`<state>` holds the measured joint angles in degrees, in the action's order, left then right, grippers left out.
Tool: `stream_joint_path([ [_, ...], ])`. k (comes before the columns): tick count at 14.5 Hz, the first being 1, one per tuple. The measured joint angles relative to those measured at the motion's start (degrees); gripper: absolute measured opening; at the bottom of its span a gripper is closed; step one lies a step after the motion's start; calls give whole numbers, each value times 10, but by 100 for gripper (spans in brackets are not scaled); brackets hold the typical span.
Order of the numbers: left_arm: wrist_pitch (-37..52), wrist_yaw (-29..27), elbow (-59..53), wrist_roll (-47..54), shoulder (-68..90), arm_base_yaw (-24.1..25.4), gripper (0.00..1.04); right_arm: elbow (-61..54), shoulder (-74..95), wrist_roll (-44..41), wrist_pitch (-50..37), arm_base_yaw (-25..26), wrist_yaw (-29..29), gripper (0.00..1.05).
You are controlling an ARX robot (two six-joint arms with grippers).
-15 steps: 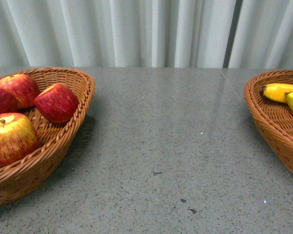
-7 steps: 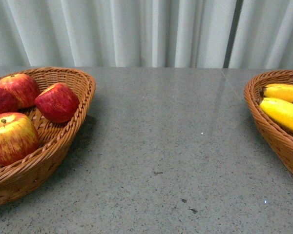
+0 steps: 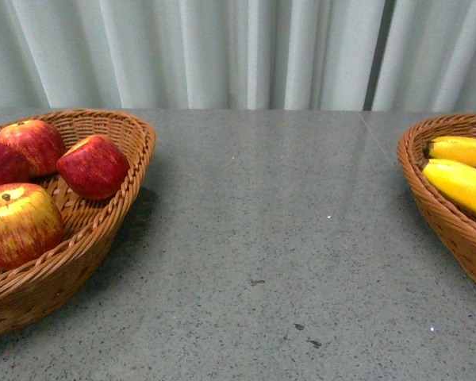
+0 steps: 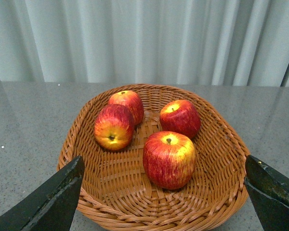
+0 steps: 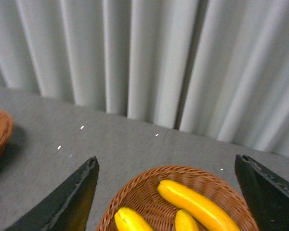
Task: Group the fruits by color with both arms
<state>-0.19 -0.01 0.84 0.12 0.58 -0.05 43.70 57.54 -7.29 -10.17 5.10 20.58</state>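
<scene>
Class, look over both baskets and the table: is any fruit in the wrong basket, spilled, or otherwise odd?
Nothing stands out. The four apples all lie in the left basket, and the bananas in the right basket. No fruit lies on the table. One apple lies on its side, nothing more.

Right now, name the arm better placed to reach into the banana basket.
Right. The right gripper hangs open directly over the basket of bananas; the left gripper hangs over the apples.
</scene>
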Motion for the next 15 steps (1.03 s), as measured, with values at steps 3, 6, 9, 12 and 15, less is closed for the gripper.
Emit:
stream_joint_path([
  [3, 0, 0, 0, 0, 0, 0, 98, -57, -51, 28, -45, -19, -80, 74],
  [6, 0, 0, 0, 0, 0, 0, 98, -159, -162, 61, -17, -5, -163, 41],
  [9, 0, 0, 0, 0, 0, 0, 98, -241, -271, 65, -20, -20, -183, 5],
  [12, 0, 0, 0, 0, 0, 0, 98, -311, -307, 67, -29, -50, -206, 2],
  [15, 0, 0, 0, 0, 0, 0, 98, -346, -352, 67, -36, -51, -206, 2],
])
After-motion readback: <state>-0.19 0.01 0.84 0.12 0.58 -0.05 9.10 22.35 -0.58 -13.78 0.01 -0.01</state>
